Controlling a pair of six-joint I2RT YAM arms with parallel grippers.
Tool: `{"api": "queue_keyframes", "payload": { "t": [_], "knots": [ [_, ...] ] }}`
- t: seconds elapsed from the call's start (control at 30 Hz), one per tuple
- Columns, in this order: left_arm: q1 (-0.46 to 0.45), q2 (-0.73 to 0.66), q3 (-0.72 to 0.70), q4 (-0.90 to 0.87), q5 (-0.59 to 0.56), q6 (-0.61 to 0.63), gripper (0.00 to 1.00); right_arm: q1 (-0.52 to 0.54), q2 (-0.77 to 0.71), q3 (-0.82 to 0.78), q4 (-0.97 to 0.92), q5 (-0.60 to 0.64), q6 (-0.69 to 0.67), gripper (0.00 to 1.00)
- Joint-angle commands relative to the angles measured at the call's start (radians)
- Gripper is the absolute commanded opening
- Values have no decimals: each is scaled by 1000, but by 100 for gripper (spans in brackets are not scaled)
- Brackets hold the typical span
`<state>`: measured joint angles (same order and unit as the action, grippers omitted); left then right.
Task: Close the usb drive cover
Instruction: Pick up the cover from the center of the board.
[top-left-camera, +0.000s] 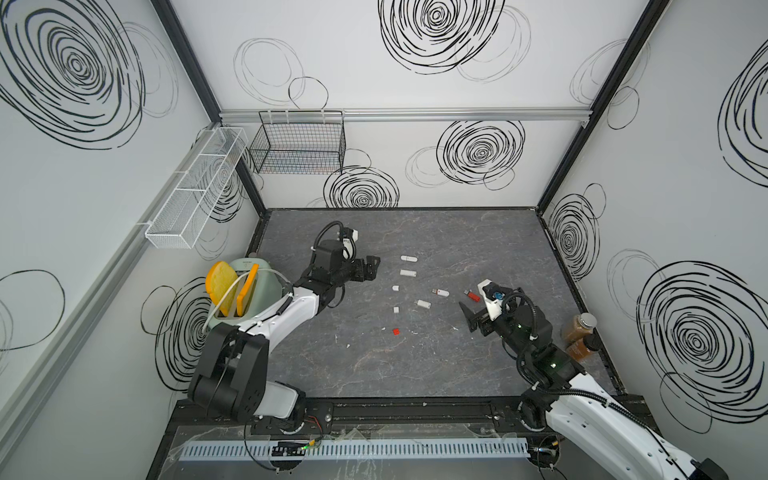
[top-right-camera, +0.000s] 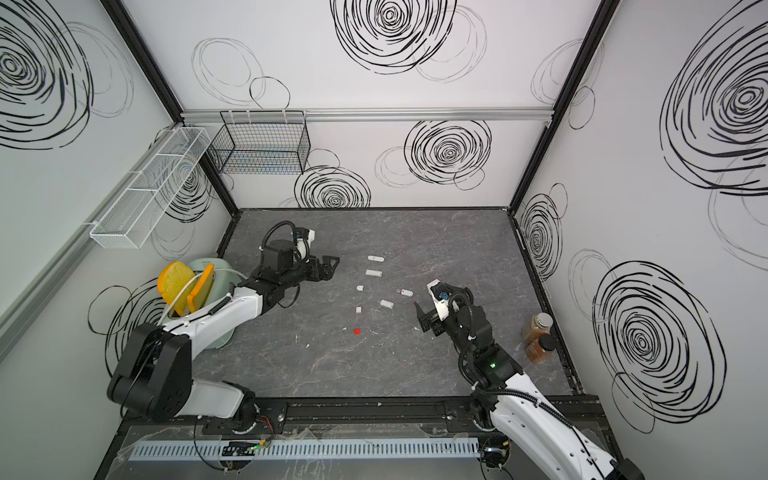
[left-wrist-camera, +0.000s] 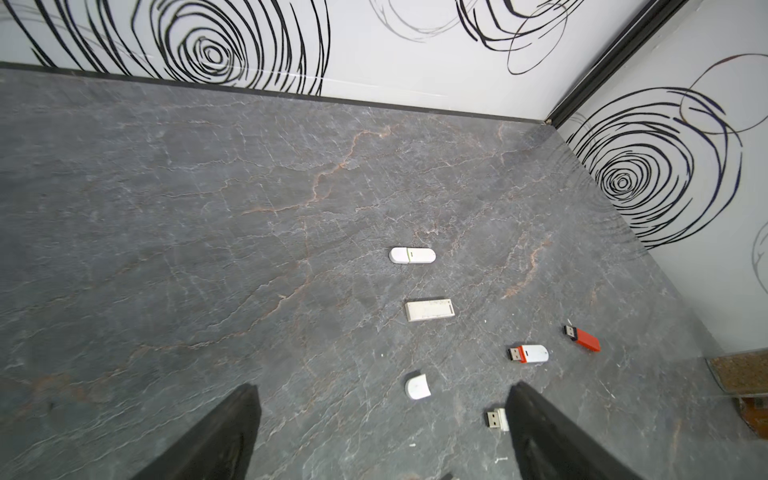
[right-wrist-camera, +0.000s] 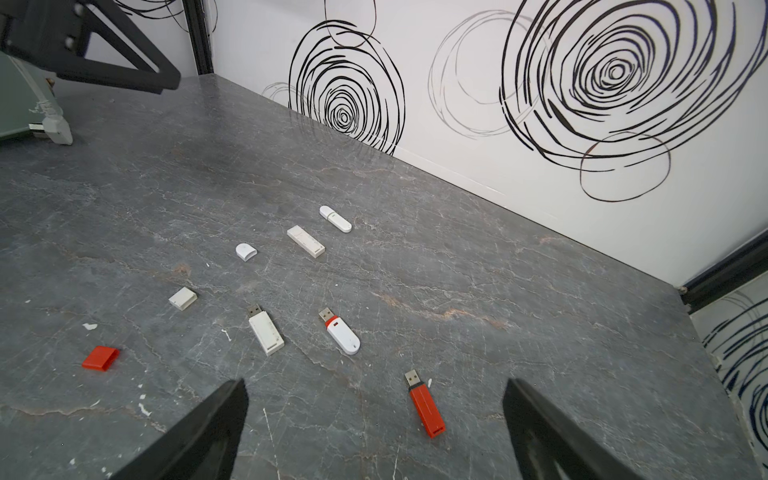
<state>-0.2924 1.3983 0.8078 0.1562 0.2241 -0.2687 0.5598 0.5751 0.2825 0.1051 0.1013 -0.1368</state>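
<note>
both my pincers are spread apart, empty: left pincer (top-left-camera: 375, 269) up near the toaster (top-left-camera: 268, 291), right pincer (top-left-camera: 466, 316) hovering just by the red drive (right-wrist-camera: 426, 405), the uncapped drive farthest from the toaster. guess: staged so right takes the drive, left the red cap (right-wrist-camera: 101, 358), which lies nearer the toaster, well apart. drive flat, long axis roughly on the line to the toaster, plug facing it

Grey veined desk (top-left-camera: 415, 374). On it: two capped white drives (right-wrist-camera: 306, 241), three uncapped drives (right-wrist-camera: 343, 336), three loose caps (right-wrist-camera: 100, 358), toaster (top-left-camera: 266, 286), two brown jars (top-left-camera: 579, 328).
</note>
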Motion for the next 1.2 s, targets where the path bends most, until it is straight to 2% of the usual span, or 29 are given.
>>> {"api": "queue_keyframes", "payload": {
  "t": [0.0, 0.37, 0.6, 0.83, 1.17],
  "knots": [
    [14, -64, -23, -17, -9, 98, 99, 5, -4, 14, 6, -3, 19, 99],
    [45, -264, -183, 41, 74, 263, 98, 11, 30, 31, -3, -18, 56, 99],
    [69, -329, -262, 86, 88, 291, 98, 9, 103, 100, -38, -18, 77, 99],
    [84, -334, -291, 121, 107, 290, 98, 34, 376, 308, -136, -33, 156, 99],
    [108, -327, -301, 128, 101, 278, 98, 188, 761, 559, -118, -69, 270, 99]
  ]
}}
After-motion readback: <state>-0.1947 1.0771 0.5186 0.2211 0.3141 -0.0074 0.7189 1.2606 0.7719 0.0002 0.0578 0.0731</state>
